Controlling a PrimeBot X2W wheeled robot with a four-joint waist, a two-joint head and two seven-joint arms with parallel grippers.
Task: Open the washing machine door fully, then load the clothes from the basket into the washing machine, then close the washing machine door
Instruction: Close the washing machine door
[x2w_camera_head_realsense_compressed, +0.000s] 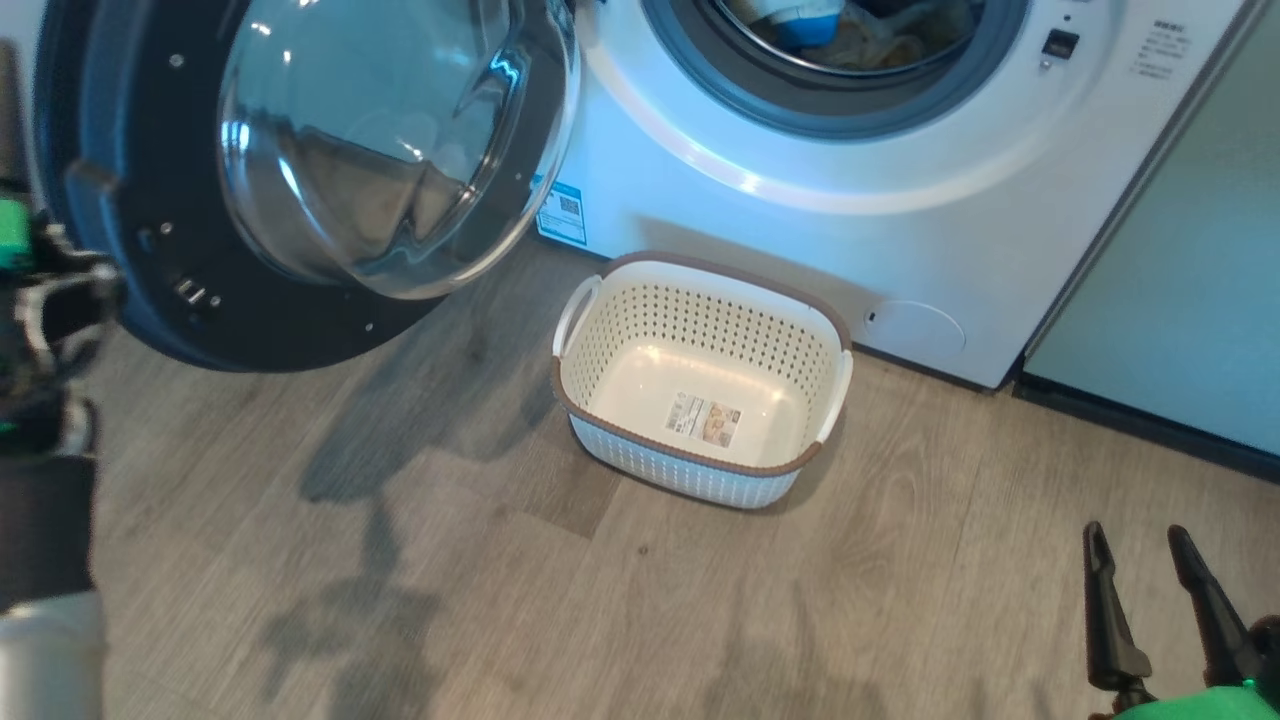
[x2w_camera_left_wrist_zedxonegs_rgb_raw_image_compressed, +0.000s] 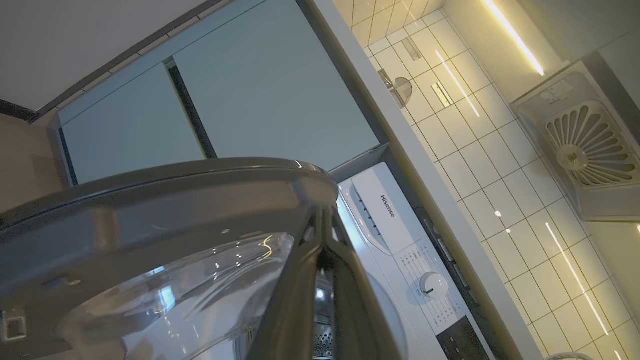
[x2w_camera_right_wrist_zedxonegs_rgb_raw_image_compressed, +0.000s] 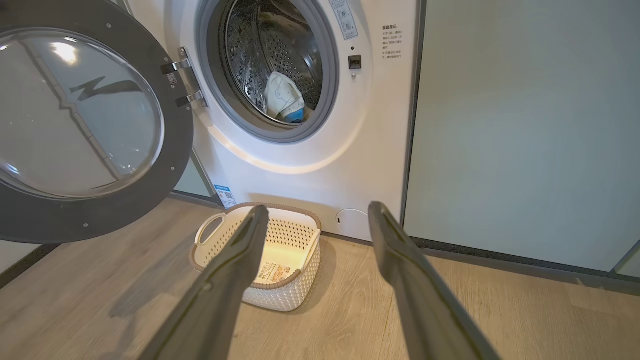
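The washing machine door (x2w_camera_head_realsense_compressed: 130, 150), black-rimmed with a clear glass bowl, stands swung open to the left of the washing machine (x2w_camera_head_realsense_compressed: 700, 200). The clothes (x2w_camera_right_wrist_zedxonegs_rgb_raw_image_compressed: 285, 97), cream-white with a blue patch, lie inside the drum. On the floor before the machine stands the basket (x2w_camera_head_realsense_compressed: 690, 265) with nothing in it. In the left wrist view my left gripper (x2w_camera_left_wrist_zedxonegs_rgb_raw_image_compressed: 322, 215) is shut, its tips against the edge of the door's rim (x2w_camera_left_wrist_zedxonegs_rgb_raw_image_compressed: 150, 200). My right gripper (x2w_camera_head_realsense_compressed: 1137, 535) hangs open and empty over the floor, to the right of the basket and nearer to me.
A pale teal cabinet panel (x2w_camera_head_realsense_compressed: 1180, 260) flanks the washer on the right. Wood-look floor (x2w_camera_head_realsense_compressed: 450, 600) spreads around the basket. My left forearm (x2w_camera_head_realsense_compressed: 50, 540) shows blurred at the left edge of the head view. The washer's control dial (x2w_camera_left_wrist_zedxonegs_rgb_raw_image_compressed: 432, 285) sits under a tiled wall.
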